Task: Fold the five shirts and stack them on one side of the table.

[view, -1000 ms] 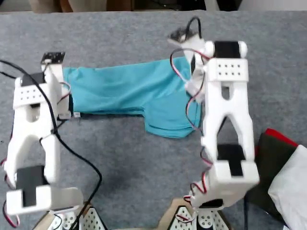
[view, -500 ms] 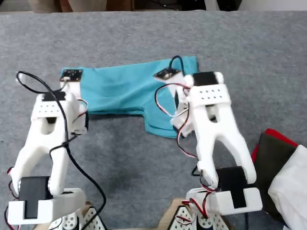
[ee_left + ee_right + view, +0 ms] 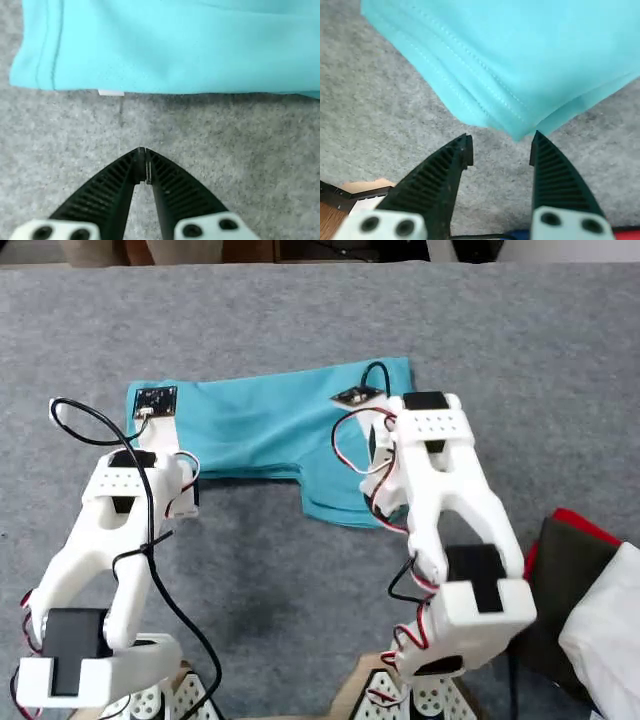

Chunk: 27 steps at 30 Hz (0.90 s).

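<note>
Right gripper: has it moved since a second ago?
Yes. The right gripper has drawn back across the teal shirt, from above the middle of its right end down to its near corner.

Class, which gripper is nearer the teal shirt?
Right. The right gripper, open, sits at a corner of the shirt; the left gripper, shut, is over bare table short of its hem.
</note>
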Each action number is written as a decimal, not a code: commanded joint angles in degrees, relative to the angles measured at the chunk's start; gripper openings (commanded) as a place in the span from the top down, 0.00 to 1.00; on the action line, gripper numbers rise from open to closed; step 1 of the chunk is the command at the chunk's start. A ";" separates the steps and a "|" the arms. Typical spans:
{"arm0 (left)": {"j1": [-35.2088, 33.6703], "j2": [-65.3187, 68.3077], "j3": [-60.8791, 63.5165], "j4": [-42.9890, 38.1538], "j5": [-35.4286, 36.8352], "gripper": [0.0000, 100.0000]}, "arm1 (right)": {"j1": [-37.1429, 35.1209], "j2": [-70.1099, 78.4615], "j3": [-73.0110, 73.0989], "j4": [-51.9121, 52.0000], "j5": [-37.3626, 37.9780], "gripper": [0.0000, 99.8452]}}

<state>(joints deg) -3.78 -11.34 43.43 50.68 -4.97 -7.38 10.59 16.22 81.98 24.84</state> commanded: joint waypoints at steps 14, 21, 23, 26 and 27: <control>0.53 -1.71 -0.09 -0.88 0.53 0.98 | 0.75 2.51 -7.60 0.18 -0.26 0.99; 0.53 -1.71 0.62 -1.49 0.53 0.98 | 0.84 2.42 -7.52 4.31 -0.26 0.99; 0.62 -1.71 1.76 -2.99 0.53 0.98 | 0.84 2.42 -7.43 5.71 0.53 0.99; 0.62 -1.71 2.11 -3.25 0.53 0.98 | 0.84 0.84 -7.25 6.33 1.23 1.00; 0.62 -1.71 2.20 -3.25 0.53 0.98 | 0.84 -0.40 -7.25 6.33 1.23 1.00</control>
<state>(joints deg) -3.78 -11.34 45.54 48.13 -4.97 -7.38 13.32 11.56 87.52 25.45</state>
